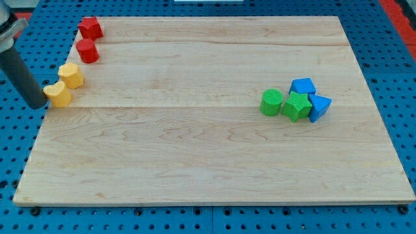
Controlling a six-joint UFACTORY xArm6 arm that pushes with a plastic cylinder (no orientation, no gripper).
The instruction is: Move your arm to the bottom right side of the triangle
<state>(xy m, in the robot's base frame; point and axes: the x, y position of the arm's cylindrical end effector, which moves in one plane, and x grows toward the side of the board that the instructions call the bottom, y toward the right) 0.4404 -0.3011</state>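
Observation:
A blue triangle block (320, 107) lies at the view's right, at the right end of a tight cluster. Touching or nearly touching it are a blue cube (303, 87) above-left and a green star block (297, 105) to its left; a green cylinder (272, 103) is further left. My rod comes in at the view's far left, and my tip (38, 104) rests at the board's left edge, touching or nearly touching the left side of a yellow heart block (58, 95). The tip is far to the left of the triangle.
A yellow hexagon block (71, 75), a red cylinder (87, 51) and a red star block (90, 28) run up the left edge above the heart. The wooden board (208, 156) sits on a blue pegboard table (396, 78).

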